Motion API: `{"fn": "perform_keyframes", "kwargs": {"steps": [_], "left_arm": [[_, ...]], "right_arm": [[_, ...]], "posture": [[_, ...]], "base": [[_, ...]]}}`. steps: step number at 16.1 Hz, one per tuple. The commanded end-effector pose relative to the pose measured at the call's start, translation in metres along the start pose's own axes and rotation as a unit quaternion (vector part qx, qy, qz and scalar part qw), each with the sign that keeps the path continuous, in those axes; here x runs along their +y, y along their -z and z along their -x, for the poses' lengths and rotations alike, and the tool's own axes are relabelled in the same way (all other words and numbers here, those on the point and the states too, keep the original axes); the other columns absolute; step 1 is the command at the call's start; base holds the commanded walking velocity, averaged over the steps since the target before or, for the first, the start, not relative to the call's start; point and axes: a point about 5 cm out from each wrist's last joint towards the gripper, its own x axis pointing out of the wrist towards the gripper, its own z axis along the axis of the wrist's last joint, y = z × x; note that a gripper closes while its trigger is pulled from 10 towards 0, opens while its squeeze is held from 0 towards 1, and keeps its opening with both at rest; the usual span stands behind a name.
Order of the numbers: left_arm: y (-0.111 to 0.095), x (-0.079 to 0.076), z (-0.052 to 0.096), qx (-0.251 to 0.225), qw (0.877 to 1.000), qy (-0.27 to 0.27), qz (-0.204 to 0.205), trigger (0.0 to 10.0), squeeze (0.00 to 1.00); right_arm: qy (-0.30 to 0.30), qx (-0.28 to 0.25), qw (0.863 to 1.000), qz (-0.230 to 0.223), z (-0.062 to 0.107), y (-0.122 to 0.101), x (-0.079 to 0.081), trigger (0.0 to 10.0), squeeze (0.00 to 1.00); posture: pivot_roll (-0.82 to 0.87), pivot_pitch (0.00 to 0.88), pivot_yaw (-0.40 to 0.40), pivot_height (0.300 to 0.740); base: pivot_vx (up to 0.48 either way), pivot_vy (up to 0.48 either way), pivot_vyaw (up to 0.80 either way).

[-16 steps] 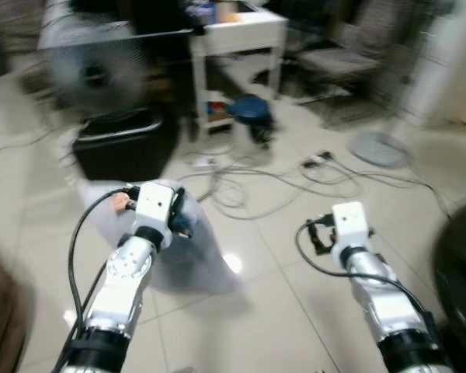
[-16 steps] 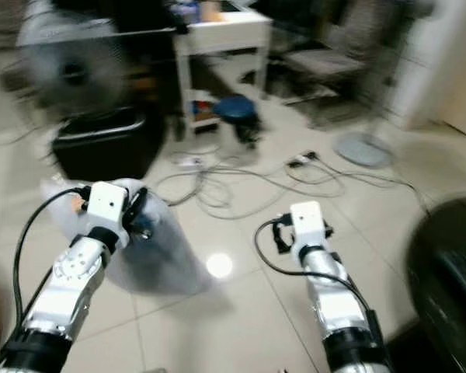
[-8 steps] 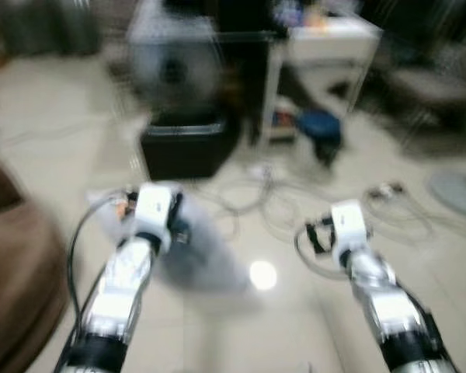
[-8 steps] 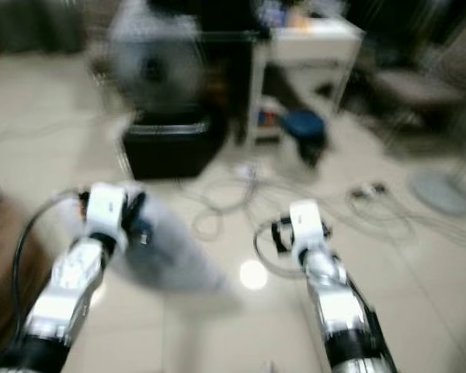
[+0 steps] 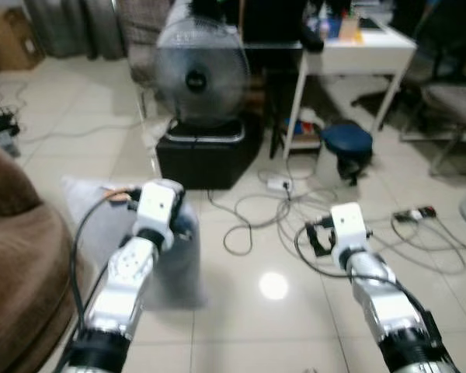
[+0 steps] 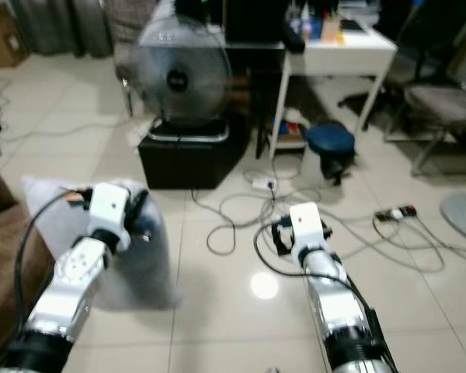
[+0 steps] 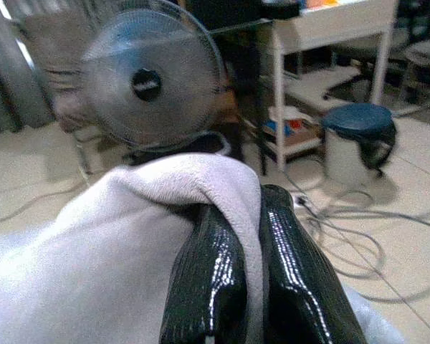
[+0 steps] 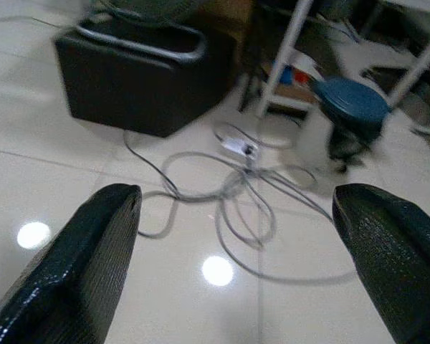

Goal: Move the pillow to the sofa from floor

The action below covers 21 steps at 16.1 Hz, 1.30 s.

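A pale grey pillow (image 5: pixel 101 225) hangs off the floor, pinched at one edge by my left gripper (image 5: pixel 180 227). In the left wrist view the two black fingers (image 7: pixel 201 287) are shut on a fold of the pillow (image 7: pixel 107 251). The brown sofa (image 5: pixel 15 264) curves in at the left, right beside the pillow. My right gripper (image 5: pixel 317 235) is held out over the tiled floor to the right. Its fingers (image 8: pixel 86 258) are spread wide with nothing between them.
A standing fan (image 5: pixel 202 70) sits on a black box (image 5: pixel 206 155) straight ahead. Right of it are a white desk (image 5: pixel 357 43) and a blue stool (image 5: pixel 346 144). Loose cables (image 5: pixel 256 217) and a power strip (image 5: pixel 418 212) lie on the floor. A chair (image 5: pixel 454 101) stands far right.
The view has swung to the left, bringing the brown sofa in at the left edge and the fan to the middle. The pillow stays in my left gripper; the right gripper stays open.
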Motion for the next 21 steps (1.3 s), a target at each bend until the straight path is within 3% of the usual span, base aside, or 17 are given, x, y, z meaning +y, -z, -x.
{"fn": "perform_keyframes", "kwargs": {"steps": [1,7,11,21], "left_arm": [[-0.014,0.0111,-0.001,-0.031,0.999,-0.013,-0.015,10.0,0.0],[-0.0155,0.0135,-0.0013,-0.032,0.999,-0.012,-0.021,10.0,0.0],[-0.0174,0.0127,-0.003,-0.035,0.999,-0.007,-0.026,10.0,0.0],[-0.0188,0.0119,-0.0023,-0.037,0.999,-0.002,-0.036,10.0,0.0]], "right_arm": [[-0.016,-0.013,1.0,-0.001,-0.0036,-0.007,0.0101,10.0,0.0],[-0.012,-0.015,1.0,-0.005,-0.0056,-0.0064,0.0107,10.0,0.0],[-0.012,-0.018,1.0,-0.005,-0.0065,-0.0072,0.011,10.0,0.0],[-0.021,-0.026,0.999,-0.003,-0.0062,-0.0085,0.0141,10.0,0.0]], "posture": [[0.08,0.0,0.009,0.74],[0.08,0.0,0.016,0.74],[0.08,0.0,0.02,0.74],[0.08,0.0,0.019,0.74]], "base": [[0.442,0.0,0.8],[0.444,0.0,0.77],[0.444,0.0,0.0],[0.445,0.0,0.79]]}}
